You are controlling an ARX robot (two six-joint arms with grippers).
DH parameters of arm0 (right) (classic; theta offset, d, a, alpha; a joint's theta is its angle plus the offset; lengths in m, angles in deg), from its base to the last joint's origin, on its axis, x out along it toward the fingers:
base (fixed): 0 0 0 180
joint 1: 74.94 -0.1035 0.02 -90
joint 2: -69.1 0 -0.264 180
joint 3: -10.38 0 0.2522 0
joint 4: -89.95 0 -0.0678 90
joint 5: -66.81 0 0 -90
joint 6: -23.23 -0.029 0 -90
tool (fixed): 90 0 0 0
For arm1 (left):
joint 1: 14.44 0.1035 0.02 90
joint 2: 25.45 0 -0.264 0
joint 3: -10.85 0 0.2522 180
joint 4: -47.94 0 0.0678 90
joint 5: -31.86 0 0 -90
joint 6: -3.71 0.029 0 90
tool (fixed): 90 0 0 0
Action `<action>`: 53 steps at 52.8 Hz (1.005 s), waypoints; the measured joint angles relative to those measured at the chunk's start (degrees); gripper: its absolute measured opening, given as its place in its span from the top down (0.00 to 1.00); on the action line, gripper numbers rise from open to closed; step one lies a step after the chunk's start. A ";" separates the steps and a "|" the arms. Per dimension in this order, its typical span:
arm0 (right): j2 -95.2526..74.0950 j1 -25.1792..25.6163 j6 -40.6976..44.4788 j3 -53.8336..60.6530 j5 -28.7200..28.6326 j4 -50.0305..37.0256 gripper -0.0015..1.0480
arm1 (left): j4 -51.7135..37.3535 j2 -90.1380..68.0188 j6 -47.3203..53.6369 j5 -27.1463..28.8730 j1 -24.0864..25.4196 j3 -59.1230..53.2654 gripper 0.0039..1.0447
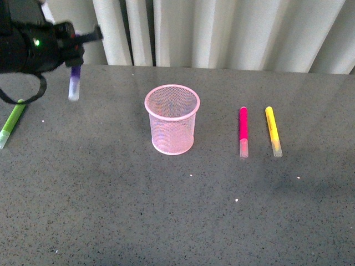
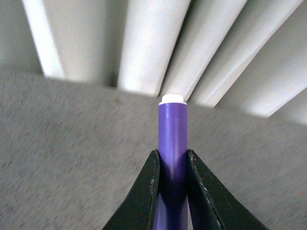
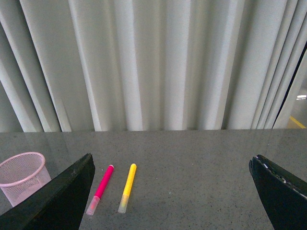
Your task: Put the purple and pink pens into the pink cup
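Purple pen pinched in left gripper, left of pink cup; pink pen, yellow marker beyond; right gripper spread.

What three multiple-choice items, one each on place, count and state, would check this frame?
1. In the front view, where does the pink pen lie relative to the pink cup?
A. inside it
B. to its right, beside the yellow marker
C. to its left

2. How many markers lie on the table?
A. one
B. two
C. three

3. What is the state of the left gripper?
A. shut on the purple pen
B. open and empty
C. shut on the pink pen

Key:
1 B, the pink pen lies between the cup and the yellow marker.
2 C, the green marker, the pink pen and the yellow marker lie flat.
3 A, the left wrist view shows it clamped on the purple barrel.
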 joint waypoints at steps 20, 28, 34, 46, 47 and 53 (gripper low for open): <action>0.00 0.00 0.00 0.00 0.00 0.00 0.07 | -21.70 3.39 -7.78 5.62 -11.89 -7.69 0.88; 0.00 0.00 0.00 0.00 0.02 0.00 0.07 | -25.79 1.16 -9.18 7.23 -15.72 -7.56 0.88; 0.00 0.00 0.00 0.00 0.02 0.00 0.07 | -25.88 -0.72 -9.81 8.13 -17.62 -6.08 0.88; 0.00 0.00 0.00 0.00 0.00 0.00 0.07 | -25.75 -5.77 -10.60 9.57 -18.36 -3.89 0.88; 0.00 0.00 0.00 0.00 0.00 0.00 0.07 | -25.70 -6.23 -10.62 9.57 -18.36 -3.61 0.88; 0.00 0.00 0.00 0.00 0.00 0.00 0.07 | -25.03 -8.41 -11.28 9.62 -18.36 -2.08 0.88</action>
